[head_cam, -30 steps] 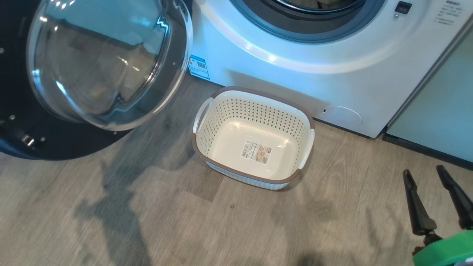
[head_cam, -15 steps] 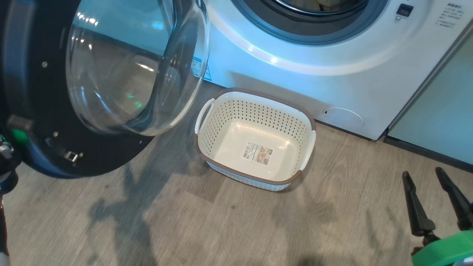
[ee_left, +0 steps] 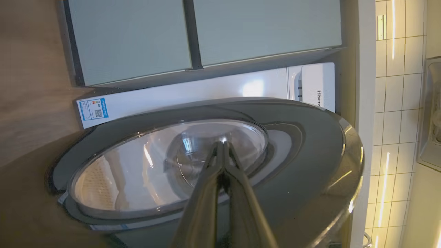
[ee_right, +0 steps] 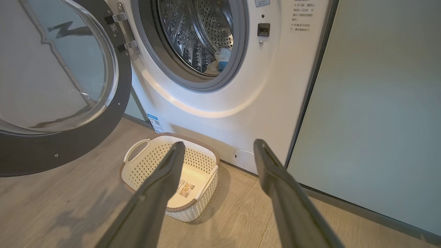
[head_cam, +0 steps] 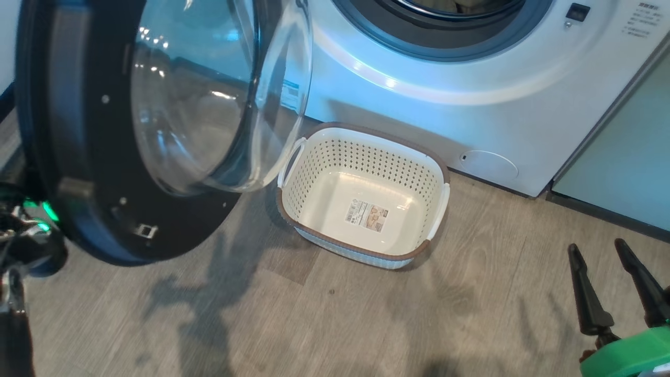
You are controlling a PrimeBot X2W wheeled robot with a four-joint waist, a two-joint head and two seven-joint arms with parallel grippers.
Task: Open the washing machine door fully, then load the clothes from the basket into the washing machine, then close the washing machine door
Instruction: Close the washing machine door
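The washing machine door (head_cam: 78, 157) stands half open at the left, its glass bowl bulging over the left handle of the basket (head_cam: 377, 134). The basket sits empty on the floor before the washing machine (head_cam: 419, 104), a paper label on its bottom. Pale and blue clothes (ee_right: 220, 61) lie inside the drum. My left gripper (ee_left: 223, 144) is shut, fingertips against the outer glass of the door (ee_left: 310, 144). My right gripper (head_cam: 596, 245) hangs open and empty at the lower right, away from the basket (ee_right: 148, 165).
Pale green cabinet panels (head_cam: 623, 157) stand to the right of the washer and more of them (ee_left: 137, 38) beyond it. Wood-look floor (head_cam: 314, 314) spreads in front. Part of my left arm (head_cam: 26, 230), with a green light, shows behind the door's edge.
The door has swung from wide open towards the machine, its bowl now reaching over the basket's left side. My left arm has come into view behind it. The right gripper has stayed put.
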